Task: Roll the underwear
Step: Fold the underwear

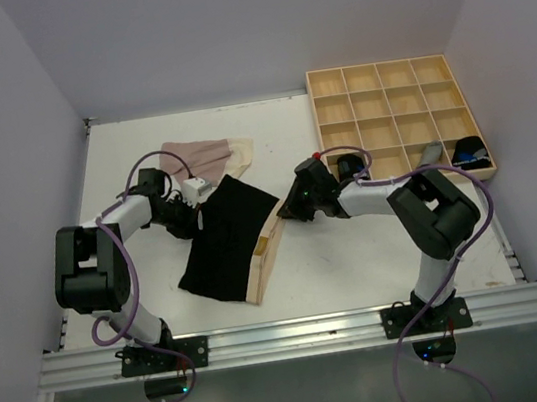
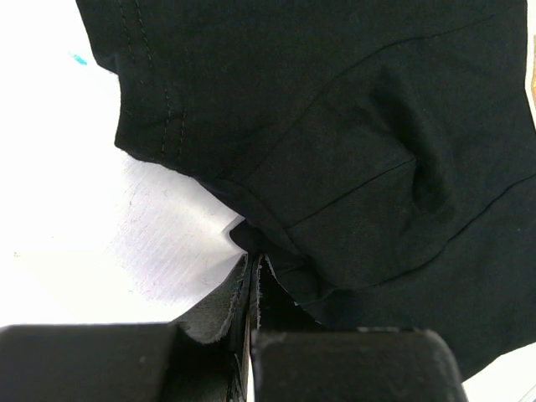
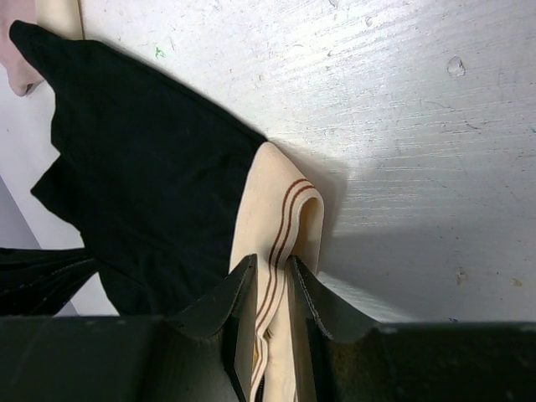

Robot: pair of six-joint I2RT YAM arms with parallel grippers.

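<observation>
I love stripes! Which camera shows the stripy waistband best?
Right wrist view: striped waistband close up, pinched in the right gripper. Top view shows only a pale edge; left wrist view, just black cloth.

White table [image 1: 358,258] enclosed by pale lilac walls [image 1: 252,21]

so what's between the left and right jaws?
The black underwear, one edge pinched in each; the top view shows it.
</observation>
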